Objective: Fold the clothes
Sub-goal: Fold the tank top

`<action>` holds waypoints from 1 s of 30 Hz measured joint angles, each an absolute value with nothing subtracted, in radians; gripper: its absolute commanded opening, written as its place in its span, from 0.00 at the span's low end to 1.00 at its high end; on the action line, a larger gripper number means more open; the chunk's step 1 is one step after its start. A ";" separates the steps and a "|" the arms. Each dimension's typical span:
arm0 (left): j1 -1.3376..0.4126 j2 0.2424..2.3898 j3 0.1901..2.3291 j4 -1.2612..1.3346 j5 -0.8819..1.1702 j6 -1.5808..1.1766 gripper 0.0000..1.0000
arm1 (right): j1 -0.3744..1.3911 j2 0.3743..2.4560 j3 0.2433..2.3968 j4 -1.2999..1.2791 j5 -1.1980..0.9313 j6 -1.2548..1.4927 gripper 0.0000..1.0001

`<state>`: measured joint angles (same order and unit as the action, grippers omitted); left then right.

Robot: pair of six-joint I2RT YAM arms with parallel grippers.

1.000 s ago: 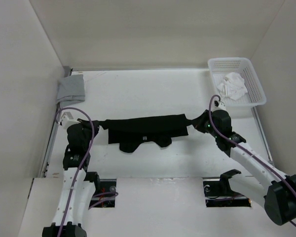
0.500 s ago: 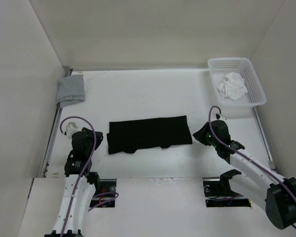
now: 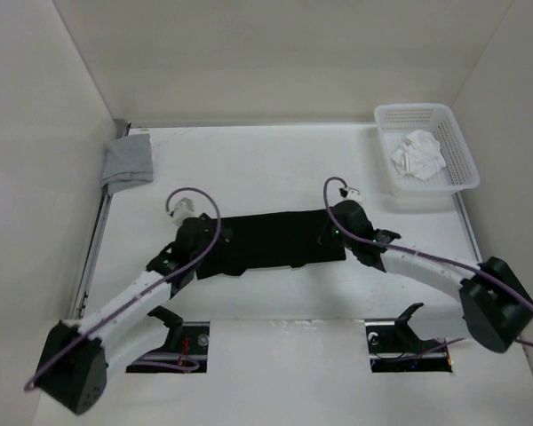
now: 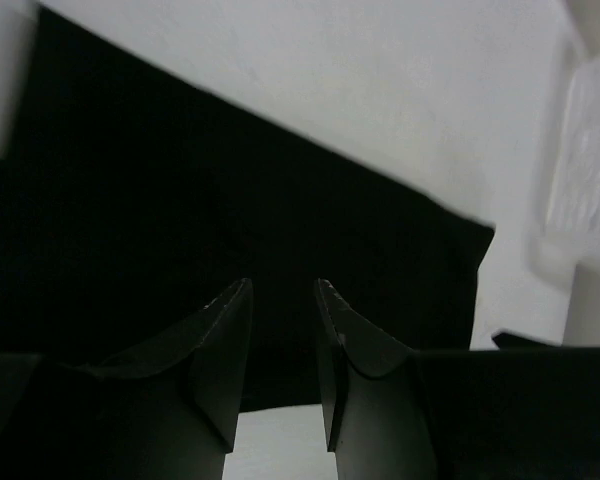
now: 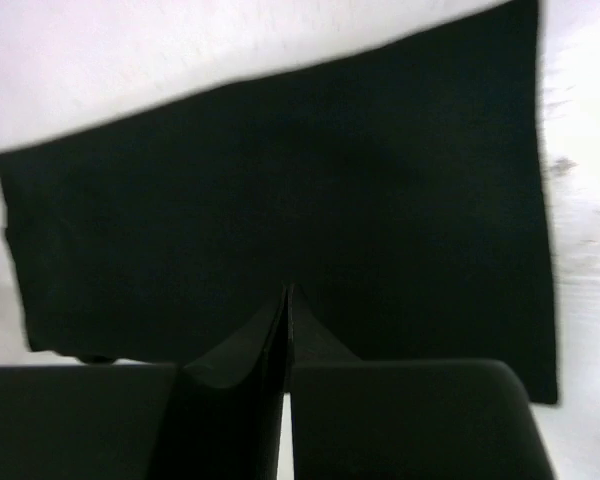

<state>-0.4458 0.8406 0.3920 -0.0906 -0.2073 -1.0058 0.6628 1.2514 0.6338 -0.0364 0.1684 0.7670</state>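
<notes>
A: Black, soft fabric. Where does the garment (image 3: 266, 240) lie?
B: Flat on the white table (image 3: 249, 160), left of the basket (image 3: 413, 107) and nearer the arms than it, well apart from it.
A: Any label or writing?
B: None that can be read at this size.
A: Which way does it run?
B: Its long axis goes side to side, with the end toward the basket a little farther back.
A: And the grippers?
B: The left gripper (image 4: 280, 288) is over the end away from the basket, fingers (image 4: 225, 340) spread. The right gripper (image 5: 287, 292) is at the end toward the basket, fingers (image 5: 265, 350) pressed together. Whether cloth is caught between them I cannot tell.
A: Anything else?
B: A white cloth (image 3: 417, 153) in the basket, and a grey cloth (image 3: 127, 160) far to the basket's left.
</notes>
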 measured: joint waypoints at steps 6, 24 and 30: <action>-0.646 1.191 0.351 0.167 -0.224 -1.068 0.28 | 0.653 1.452 0.627 0.022 0.128 0.787 0.05; -0.451 1.021 0.271 0.194 -0.235 -0.977 0.32 | 0.467 1.189 0.438 0.092 0.075 0.848 0.52; -0.492 1.052 0.361 0.217 -0.232 -0.947 0.32 | 0.443 1.389 0.472 0.207 -0.024 0.850 0.58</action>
